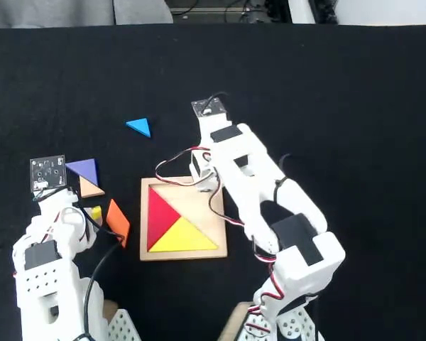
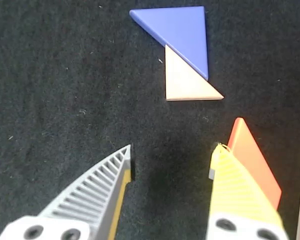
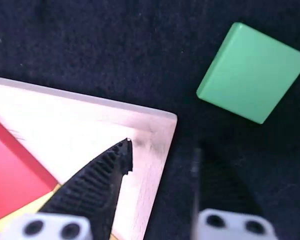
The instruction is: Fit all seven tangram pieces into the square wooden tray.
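Left fingers point(image 2: 102, 190) and right fingers point(image 3: 97, 180) part open, gripping nothing.
Left pair flanks bare desk point(image 2: 50, 75) beside the orange parallelogram point(image 2: 252, 155); right pair straddles the wooden tray point(image 3: 65, 125) corner, green square point(image 3: 252, 72) nearby.

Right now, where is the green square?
In the right wrist view, the green square lies on the black cloth outside a corner of the tray, not touching it, near the right gripper.
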Controlling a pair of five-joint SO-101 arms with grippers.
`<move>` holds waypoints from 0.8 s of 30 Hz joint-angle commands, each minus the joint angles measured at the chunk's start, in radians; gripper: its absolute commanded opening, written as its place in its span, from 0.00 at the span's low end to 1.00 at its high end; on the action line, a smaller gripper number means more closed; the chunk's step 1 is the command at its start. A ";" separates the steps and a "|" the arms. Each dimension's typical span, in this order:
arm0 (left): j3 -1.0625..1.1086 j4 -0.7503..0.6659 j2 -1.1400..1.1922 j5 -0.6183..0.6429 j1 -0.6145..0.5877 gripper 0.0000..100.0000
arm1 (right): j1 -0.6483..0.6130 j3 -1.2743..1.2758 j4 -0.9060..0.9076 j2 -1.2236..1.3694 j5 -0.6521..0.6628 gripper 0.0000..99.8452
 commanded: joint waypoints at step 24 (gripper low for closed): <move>-0.004 -0.018 -0.011 0.003 -0.007 0.25 | 0.109 -0.097 -0.035 0.117 -0.017 0.11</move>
